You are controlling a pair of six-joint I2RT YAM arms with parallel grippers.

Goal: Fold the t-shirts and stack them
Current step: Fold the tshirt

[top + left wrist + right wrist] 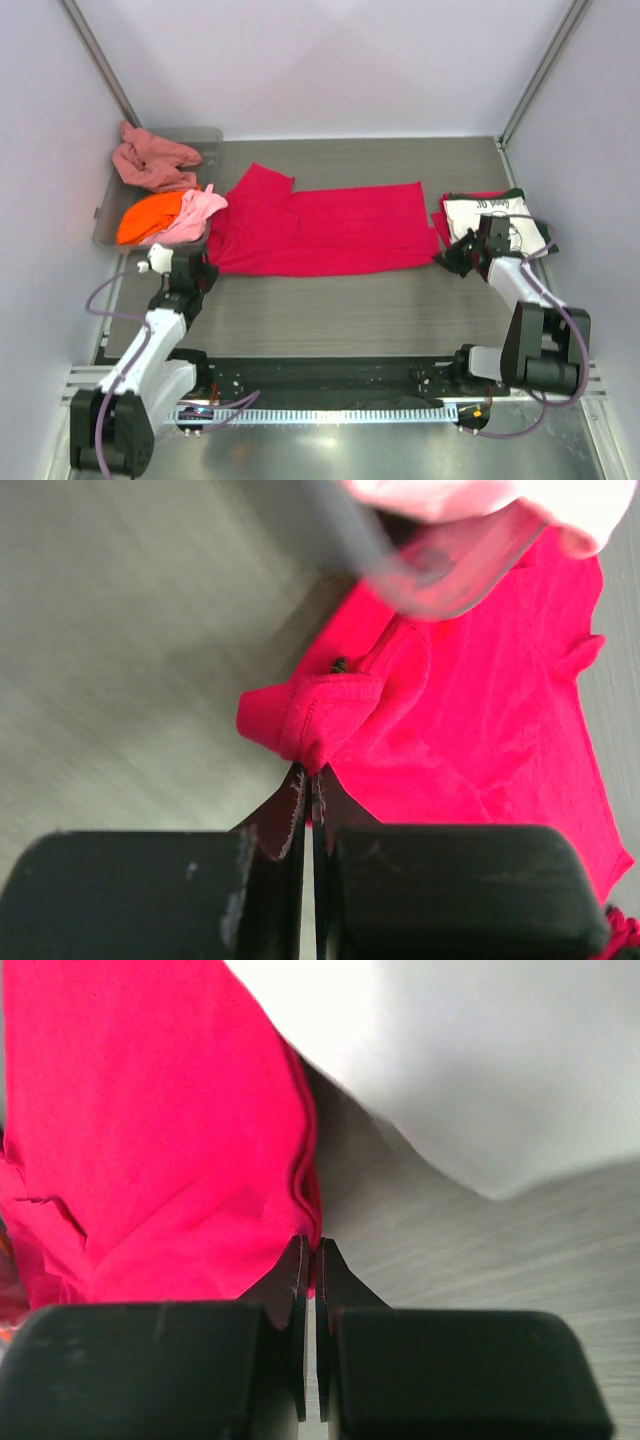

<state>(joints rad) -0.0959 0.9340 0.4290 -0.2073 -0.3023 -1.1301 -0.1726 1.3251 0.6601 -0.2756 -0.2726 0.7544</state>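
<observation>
A crimson-red t-shirt (pixel 320 230) lies spread across the middle of the table. My left gripper (pixel 205 268) is at its left end, shut on a bunched corner of the red cloth (pixel 320 715). At the shirt's right end my right gripper (pixel 447 258) is shut on a folded red edge (pixel 305 1200). A cream t-shirt (pixel 495 215) with dark print lies folded at the right, just behind the right gripper. Salmon-pink (pixel 150 160), orange (pixel 150 215) and light pink (pixel 195 210) t-shirts are heaped at the left.
A clear grey plastic bin (pixel 105 215) at the back left holds the heaped shirts, and its rim (pixel 400 570) hangs close over the left gripper. White walls close in the table at the back and on both sides.
</observation>
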